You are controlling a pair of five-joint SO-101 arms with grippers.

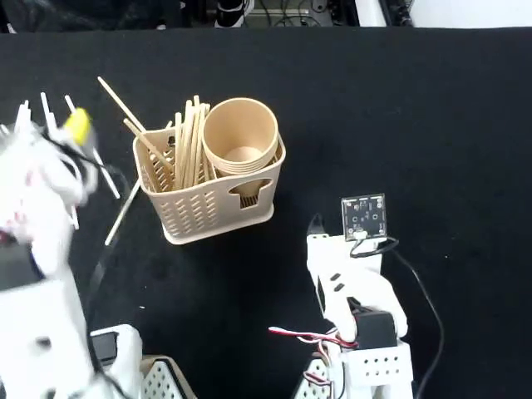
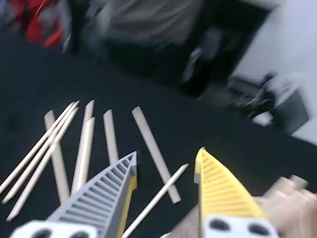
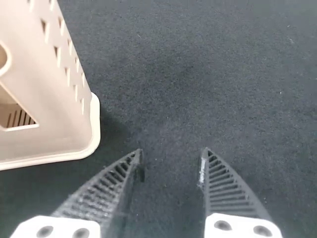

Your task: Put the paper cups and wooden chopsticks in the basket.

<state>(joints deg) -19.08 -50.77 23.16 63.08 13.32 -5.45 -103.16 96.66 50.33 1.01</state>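
In the basket (image 1: 218, 209): stacked paper cups (image 1: 239, 137), a chopstick bundle (image 1: 189, 148). Beside the basket, loose chopsticks (image 2: 110, 134) under the left gripper (image 2: 167, 153), spread wide, seemingly empty. Near the basket, right gripper (image 3: 171, 152) parted, holding nothing.

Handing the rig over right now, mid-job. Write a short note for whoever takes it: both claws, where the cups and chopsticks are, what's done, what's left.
Left claw: open, empty, above the loose wooden chopsticks lying on the black table cloth, on the left arm's side of the basket.
Right claw: open, empty, over bare cloth beside the beige slotted plastic basket.
Done: the stacked tan paper cups stand in the basket, with a bundle of chopsticks next to them.
Left: pick up the several loose chopsticks and put them in the basket.
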